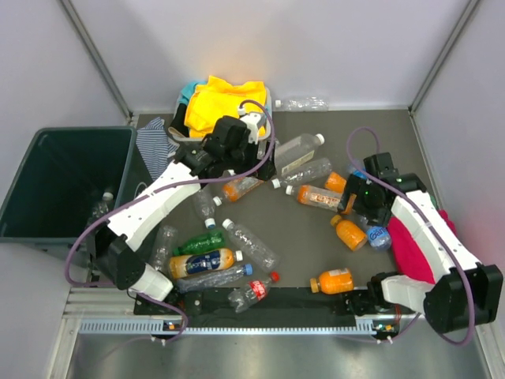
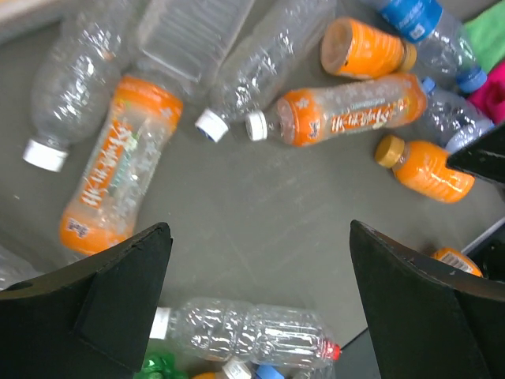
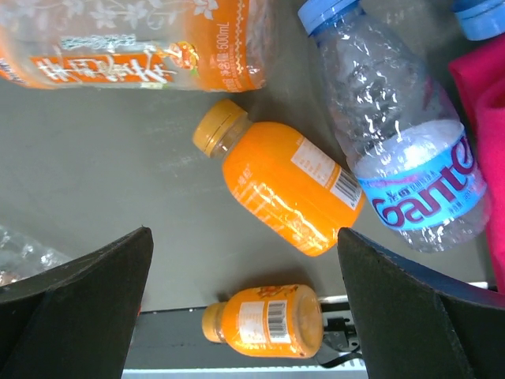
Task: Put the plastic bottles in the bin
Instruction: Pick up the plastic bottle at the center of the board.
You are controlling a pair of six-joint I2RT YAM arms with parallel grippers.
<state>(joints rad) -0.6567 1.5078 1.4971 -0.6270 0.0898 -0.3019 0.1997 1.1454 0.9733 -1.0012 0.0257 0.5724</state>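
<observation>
- The bench fills our overhead view, dark grey and strewn with bottles from the back wall to the near edge.
- Off its left side we have the bin, deep and dark green. One clear bottle seems to sit inside, against the wall nearest the bench.
- The left arm reaches out over the middle of the bench. The left jaws are wide open and gripping nothing, and the wrist view shows bare bench between them.
- The right arm bends in over the right-hand cluster. The right jaws are just as wide, and they're empty too.
- A yellow cloth is heaped at the back, a pink cloth lies under the right arm, and a striped cloth sits beside the bin.
- Now the plastic bottles: nearly all of them lie on their sides on the bench, outside the bin.
- In the left wrist view we spot a long orange-labelled bottle just ahead of the left-hand finger.
- A blue-labelled bottle lies next to the pink cloth.
- A small orange juice bottle lies right between the right jaws in the wrist view, untouched.
- A second small orange one sits at the near edge.
</observation>
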